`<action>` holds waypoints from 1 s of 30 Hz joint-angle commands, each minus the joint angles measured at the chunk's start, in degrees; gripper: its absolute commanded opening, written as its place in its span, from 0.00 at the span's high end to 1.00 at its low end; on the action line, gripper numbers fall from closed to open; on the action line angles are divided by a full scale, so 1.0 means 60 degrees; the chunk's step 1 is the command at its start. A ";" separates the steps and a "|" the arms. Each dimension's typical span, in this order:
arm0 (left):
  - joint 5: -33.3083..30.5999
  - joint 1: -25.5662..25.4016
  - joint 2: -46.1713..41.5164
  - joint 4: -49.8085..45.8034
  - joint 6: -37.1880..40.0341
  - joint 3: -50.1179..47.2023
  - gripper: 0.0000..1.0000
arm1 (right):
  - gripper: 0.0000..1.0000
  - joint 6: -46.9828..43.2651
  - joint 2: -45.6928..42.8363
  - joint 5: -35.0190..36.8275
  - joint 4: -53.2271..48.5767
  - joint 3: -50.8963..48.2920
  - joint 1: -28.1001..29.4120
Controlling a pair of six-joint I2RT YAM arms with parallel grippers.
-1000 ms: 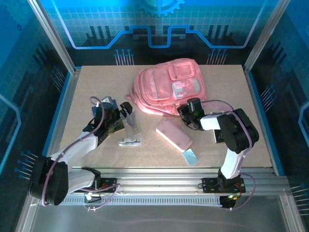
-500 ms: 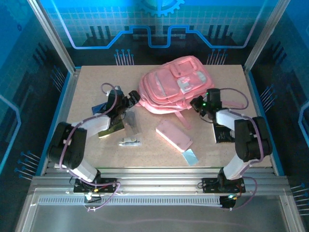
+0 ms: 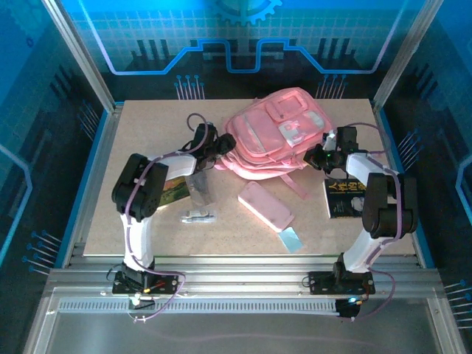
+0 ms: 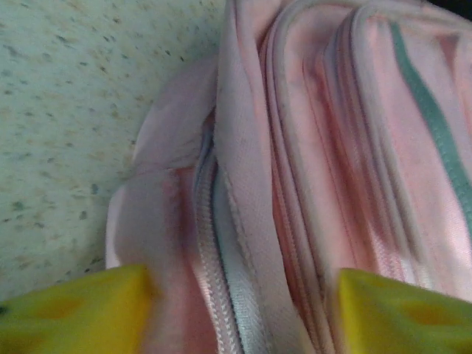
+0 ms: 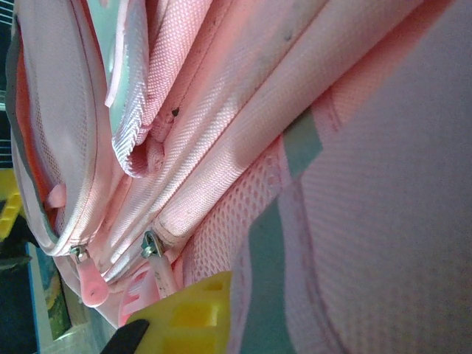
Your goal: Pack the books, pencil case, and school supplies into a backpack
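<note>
- So the left gripper [image 4: 242, 313] sits at the left edge of the backpack [image 3: 280, 133], with its yellow fingers [image 4: 74, 310] standing either side of a zippered seam [image 4: 214, 243]. Honestly, we can't tell if they're pinching it or just straddling it.
- Our right gripper [image 3: 313, 158] is at the backpack's right edge, clenched. From its wrist view we reckon it has a thin fold of the fabric, with two zip pulls [image 5: 88, 284] just beside it.
- Why both ends? Our guess is that one side anchors the bag while the other works along the zip, since soft fabric just slides around otherwise. As far as we can see, nothing's packed yet.
- Backpack lies flat at the far middle of the table [image 3: 147, 125], front pockets up, with its long axis running near-left to far-right. One strap [image 3: 297, 184] trails off its near side toward the pencil case [image 3: 265, 206].
- Pencil case is nearer to us than the bag and apart from it, lying far-left to near-right.
- For the books, we see one [image 3: 345, 198] near-right beside the right arm and another [image 3: 171, 190] partly under the left arm.
- Left of the pencil case are the clear packet [image 3: 199, 188] and, nearer, the pen-like stick [image 3: 199, 217]. The pale blue rectangle [image 3: 292, 240] is just beyond the case's near-right end.
</note>
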 commanded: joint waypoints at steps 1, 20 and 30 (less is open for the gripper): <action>0.0463 -0.0173 0.0224 -0.0559 0.0139 0.0460 1.00 | 1.00 -0.0771 0.0338 -0.0594 -0.0455 0.0718 0.0028; 0.0349 -0.3292 -0.2894 -0.1113 -0.1262 -0.1339 0.10 | 0.27 0.0146 0.2998 -0.0224 -0.0383 0.4799 0.0627; -0.0943 -0.1518 -0.4533 -0.2817 0.1101 -0.1681 0.01 | 0.01 -0.0426 -0.0030 0.1533 -0.1682 0.2401 0.0468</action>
